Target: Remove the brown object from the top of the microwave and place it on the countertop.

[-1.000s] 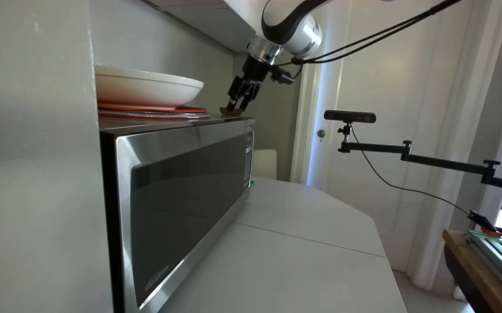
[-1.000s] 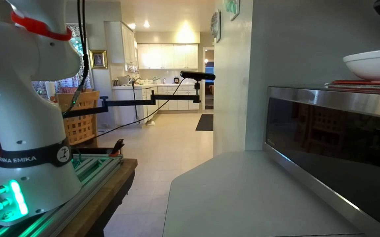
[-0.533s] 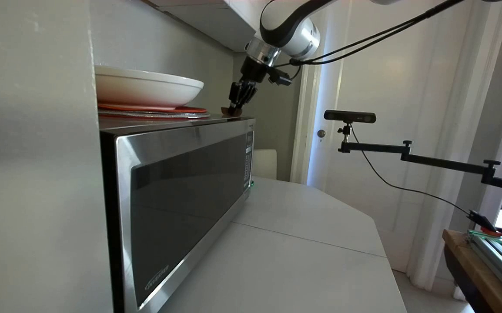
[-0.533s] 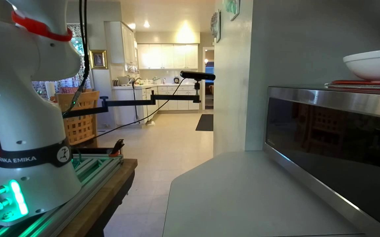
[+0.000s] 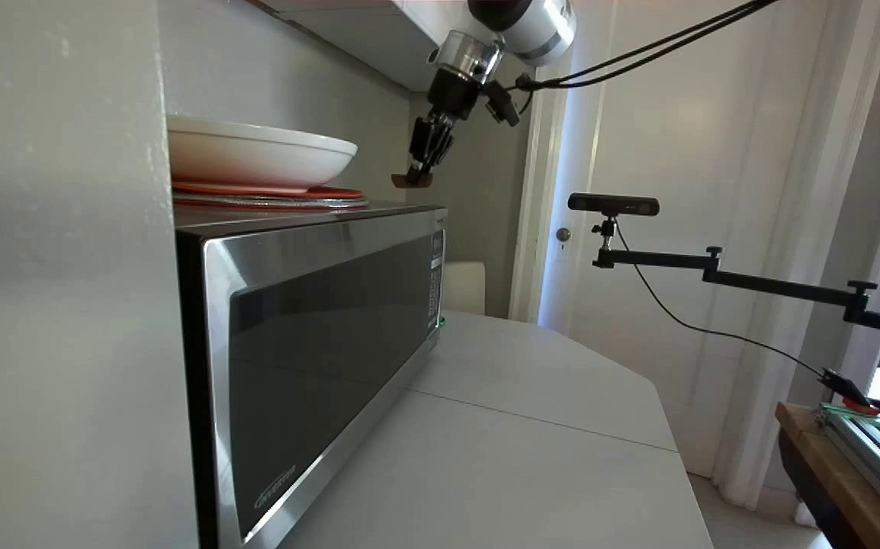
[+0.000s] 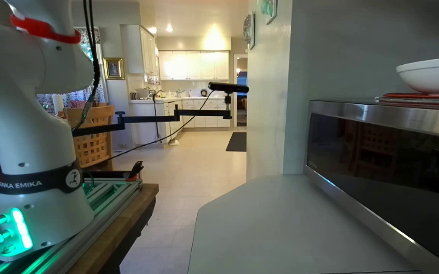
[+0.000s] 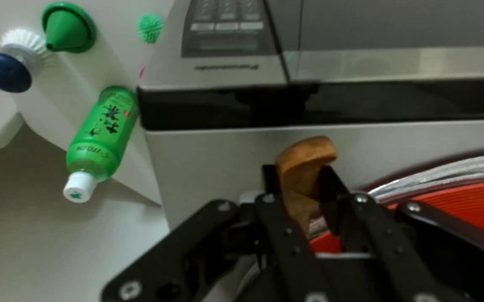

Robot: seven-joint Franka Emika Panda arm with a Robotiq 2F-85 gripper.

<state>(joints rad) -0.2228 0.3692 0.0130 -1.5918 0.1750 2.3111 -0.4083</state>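
Note:
In the wrist view the brown object (image 7: 307,157), a curved wooden-looking piece, is pinched between both fingers of my gripper (image 7: 299,178). An exterior view shows the same brown object (image 5: 403,181) hanging from the fingertips, a small gap above the far end of the microwave (image 5: 318,335). My gripper (image 5: 416,169) points down at a slant there. The silver-framed microwave stands on the pale countertop (image 5: 516,435), which extends out in front of its dark door. A further exterior view has the microwave (image 6: 379,160) and countertop (image 6: 280,224), with gripper and brown object out of view.
A white bowl (image 5: 257,156) rests on red plates (image 5: 333,194) atop the microwave. Beside the microwave are a green bottle (image 7: 103,130), a green funnel (image 7: 69,31), a blue-topped brush (image 7: 7,72) and a spiky green ball (image 7: 149,28). A cabinet (image 5: 364,34) hangs overhead.
The gripper has closed on the brown object, which sat on the microwave top before. Gripper and object have since risen off that surface. The bowl and plates have stayed put.

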